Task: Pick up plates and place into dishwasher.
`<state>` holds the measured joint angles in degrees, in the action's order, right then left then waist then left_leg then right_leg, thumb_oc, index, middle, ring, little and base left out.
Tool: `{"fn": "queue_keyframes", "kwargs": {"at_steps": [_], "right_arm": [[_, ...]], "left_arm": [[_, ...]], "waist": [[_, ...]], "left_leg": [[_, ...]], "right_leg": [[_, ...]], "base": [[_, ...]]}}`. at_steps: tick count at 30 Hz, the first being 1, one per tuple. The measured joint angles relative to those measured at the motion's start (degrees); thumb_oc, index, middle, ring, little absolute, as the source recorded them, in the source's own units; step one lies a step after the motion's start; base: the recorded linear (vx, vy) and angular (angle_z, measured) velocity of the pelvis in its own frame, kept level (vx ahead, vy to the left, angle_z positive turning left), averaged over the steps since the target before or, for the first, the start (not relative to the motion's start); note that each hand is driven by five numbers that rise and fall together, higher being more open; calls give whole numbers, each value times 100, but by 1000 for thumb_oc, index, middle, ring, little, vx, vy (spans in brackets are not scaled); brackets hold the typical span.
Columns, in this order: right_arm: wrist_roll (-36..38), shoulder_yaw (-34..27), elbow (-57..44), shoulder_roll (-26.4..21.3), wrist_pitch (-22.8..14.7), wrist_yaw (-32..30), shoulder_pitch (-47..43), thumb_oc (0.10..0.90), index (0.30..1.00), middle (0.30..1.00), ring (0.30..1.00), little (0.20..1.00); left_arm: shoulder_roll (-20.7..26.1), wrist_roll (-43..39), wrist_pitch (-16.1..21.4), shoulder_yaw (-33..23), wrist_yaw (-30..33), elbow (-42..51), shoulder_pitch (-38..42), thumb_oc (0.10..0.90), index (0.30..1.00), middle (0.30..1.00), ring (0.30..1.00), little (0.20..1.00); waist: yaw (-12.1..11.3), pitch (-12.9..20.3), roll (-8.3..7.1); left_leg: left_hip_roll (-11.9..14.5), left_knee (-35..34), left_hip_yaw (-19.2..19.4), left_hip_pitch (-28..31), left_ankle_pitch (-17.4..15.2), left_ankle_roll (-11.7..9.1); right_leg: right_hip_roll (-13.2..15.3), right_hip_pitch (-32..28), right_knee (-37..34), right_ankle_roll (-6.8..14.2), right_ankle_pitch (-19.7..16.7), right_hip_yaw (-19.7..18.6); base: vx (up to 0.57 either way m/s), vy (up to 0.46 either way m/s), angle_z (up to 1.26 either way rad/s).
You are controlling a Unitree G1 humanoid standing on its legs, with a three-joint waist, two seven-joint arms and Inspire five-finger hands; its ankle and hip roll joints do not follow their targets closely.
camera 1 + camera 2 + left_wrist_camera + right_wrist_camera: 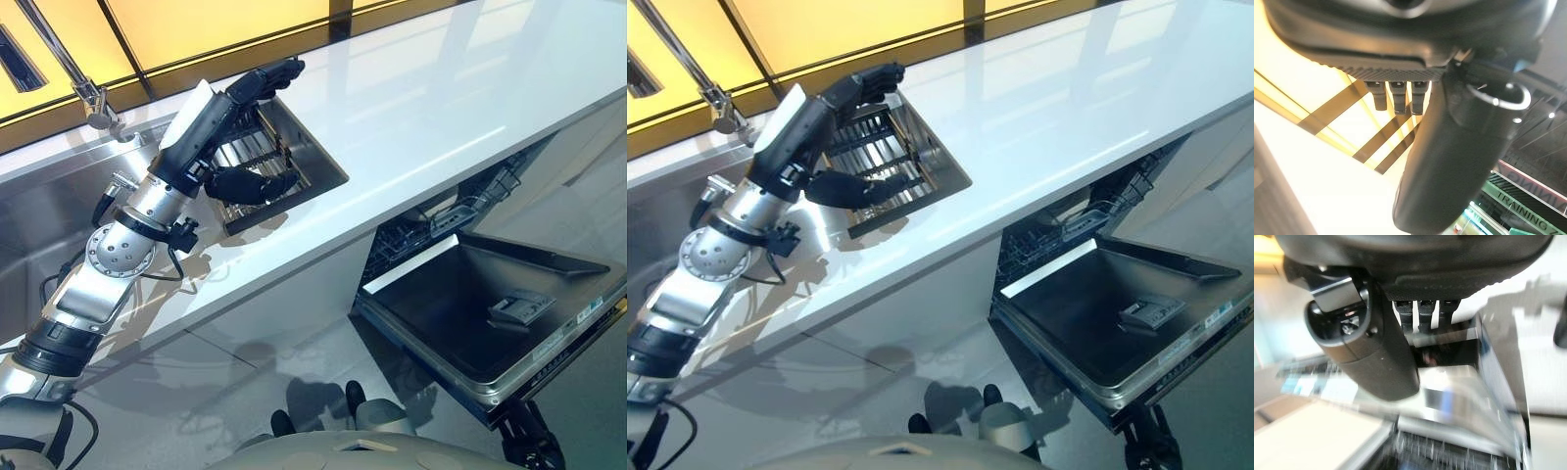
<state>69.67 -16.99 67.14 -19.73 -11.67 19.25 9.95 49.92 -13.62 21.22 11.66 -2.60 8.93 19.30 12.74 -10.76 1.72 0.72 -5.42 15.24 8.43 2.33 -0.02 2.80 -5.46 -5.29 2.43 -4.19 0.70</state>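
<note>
Over the metal rack (279,162) sunk into the white tabletop (431,98), the left hand (220,127) hangs with fingers (269,78) straight and thumb apart, holding nothing. Below right, the dishwasher (490,313) stands with its door down. The right hand (1415,269) has relaxed fingers; plates can't be made out

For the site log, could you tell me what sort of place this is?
Most likely a kitchen: a white counter with a sunken drying rack, a faucet, and an open dishwasher beneath.
</note>
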Motion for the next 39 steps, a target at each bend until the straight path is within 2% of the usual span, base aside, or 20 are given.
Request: {"fn": "queue_keyframes", "kwargs": {"at_steps": [5, 6, 10, 14, 19, 26, 29, 34, 37, 39], "right_arm": [[583, 236, -27, -119, 85, 596, 182, 800, 900, 900, 900, 900], [708, 403, -196, -270, 203, 761, 351, 800, 900, 900, 900, 900], [1011, 667, -660, -460, 465, 851, 645, 800, 900, 900, 900, 900], [1015, 806, -1034, -603, 573, 904, 812, 800, 900, 900, 900, 900], [998, 1105, -1638, -758, 649, 902, 936, 800, 900, 900, 900, 900], [743, 1457, -2740, -778, 679, 901, 938, 800, 900, 900, 900, 900], [668, 1562, -2903, -782, 678, 902, 541, 800, 900, 900, 900, 900], [665, 1728, -3002, -779, 667, 1052, -569, 800, 900, 900, 900, 900], [690, 1787, -3112, -667, 631, 1090, -1466, 800, 900, 900, 900, 900], [690, 1798, -3125, -637, 614, 1150, -1755, 800, 900, 900, 900, 900]], "left_arm": [[-34, 0, -14, 0, -188, 5, 0, 800, 900, 900, 900, 900], [-106, 0, -16, 0, -295, 5, 0, 800, 900, 900, 900, 900], [-218, -48, -17, 0, -480, 13, 2, 800, 900, 900, 900, 900], [-220, -103, -16, 0, -581, 14, 2, 800, 900, 900, 900, 900], [-224, -120, 32, 0, -590, 15, 1, 800, 900, 900, 900, 900], [-280, -119, 36, 13, -592, 16, 3, 800, 900, 900, 900, 900], [-285, -119, 39, 71, -592, 14, 93, 800, 900, 900, 900, 900], [-330, -120, 93, 304, -595, 14, 405, 800, 900, 900, 900, 900], [-444, -121, 216, 447, -598, 33, 495, 800, 900, 900, 900, 900], [-447, -121, 222, 471, -602, 33, 496, 800, 900, 900, 900, 900]], "waist": [[-10, -48, 86], [-9, -72, 130], [-5, -81, 141], [-7, -85, 134], [-18, -101, 77], [-28, -116, -106], [-39, -121, -185], [-235, -117, -189], [-422, -96, -143], [-505, -81, -98]], "left_leg": [[4, 0, -35, -9, 26, 19], [3, 0, -53, -12, 29, 16], [14, -2, -116, -37, 39, -27], [11, -2, -137, -85, 68, -13], [-12, -3, -420, -82, 72, -6], [13, -4, -732, -103, 79, -18], [41, -4, -793, -130, 79, -18], [47, -3, -901, -172, 79, -18], [70, -2, -919, -223, 146, -47], [106, -1, -906, -235, 212, -86]], "right_leg": [[5, -16, 1, -12, -9, 27], [18, -27, 0, -12, -9, 47], [31, -35, -1, -5, -4, 124], [38, 0, -2, -9, -12, 141], [25, 38, 0, -16, -90, 164], [-62, 131, 2, -96, -191, 220], [-76, 143, 2, -102, -187, 321], [-78, 147, 1, -106, -184, 430], [-57, 137, -2, -190, -246, 598], [-74, 117, -2, -214, -230, 651]], "base": [[2, -13, 2], [-4, -25, 4], [-10, -21, 7], [-10, -2, 2], [-19, -1, -17], [-15, 2, -19], [-2, 4, 5], [-3, 2, 11], [0, 2, 36], [2, 3, 23]]}}
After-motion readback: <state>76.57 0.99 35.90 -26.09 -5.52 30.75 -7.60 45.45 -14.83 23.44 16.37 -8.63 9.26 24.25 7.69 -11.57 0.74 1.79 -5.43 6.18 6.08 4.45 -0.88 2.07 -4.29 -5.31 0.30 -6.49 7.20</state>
